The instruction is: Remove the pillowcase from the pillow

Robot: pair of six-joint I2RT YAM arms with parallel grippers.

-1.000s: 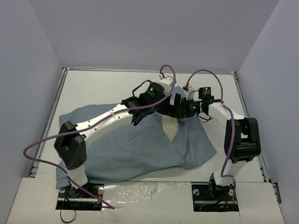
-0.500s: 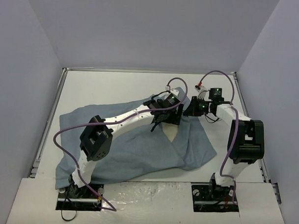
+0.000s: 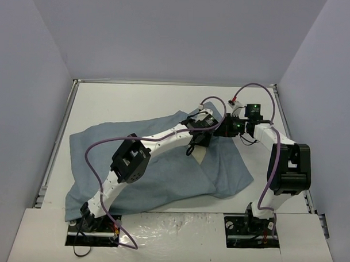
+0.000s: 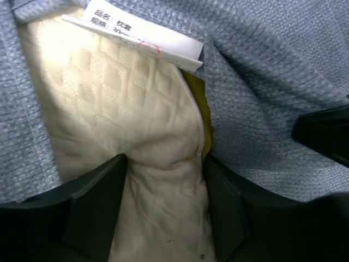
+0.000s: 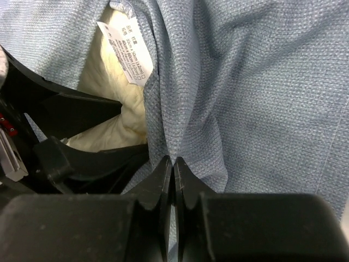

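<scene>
The blue-grey pillowcase (image 3: 156,170) lies spread over the table's middle. At its open mouth a cream wedge of the pillow (image 3: 201,159) shows. In the left wrist view the quilted pillow (image 4: 120,103) with its mustard-yellow band (image 4: 197,101) lies inside the pillowcase (image 4: 272,76). My left gripper (image 4: 163,180) (image 3: 196,144) is closing on a bunched fold of the pillow. My right gripper (image 5: 173,164) (image 3: 223,128) is shut on a fold of the pillowcase (image 5: 251,82) just beside the opening, next to the pillow (image 5: 117,128).
A white printed label (image 4: 139,35) hangs at the pillowcase's mouth; it also shows in the right wrist view (image 5: 128,52). The left gripper's black body (image 5: 65,136) sits close beside my right fingers. Grey walls enclose the white table (image 3: 136,101).
My left arm has reached down and its gripper has gone into the pillowcase's mouth onto the pillow. My right gripper has shifted slightly right, still holding the cloth.
</scene>
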